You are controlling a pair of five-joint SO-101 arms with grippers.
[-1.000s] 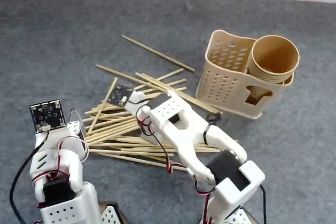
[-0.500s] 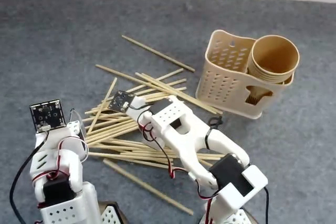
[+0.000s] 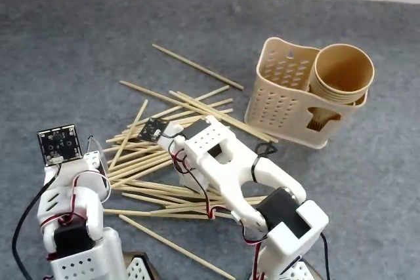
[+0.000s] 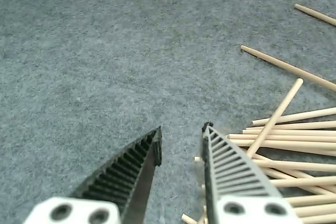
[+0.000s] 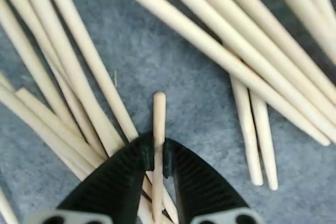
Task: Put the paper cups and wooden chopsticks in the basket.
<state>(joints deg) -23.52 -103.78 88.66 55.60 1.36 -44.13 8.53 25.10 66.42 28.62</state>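
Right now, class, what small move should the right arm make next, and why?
Probably a short lift straight up. The right gripper is shut on one chopstick, low among the loose sticks, and the basket stands apart from them, so the chopstick should clear the others first.

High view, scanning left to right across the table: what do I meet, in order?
In order: left arm → pile of wooden chopsticks → basket → paper cups, stacked in the basket's compartment on the picture's right. The right arm lies over the pile, so it is left out of the order.
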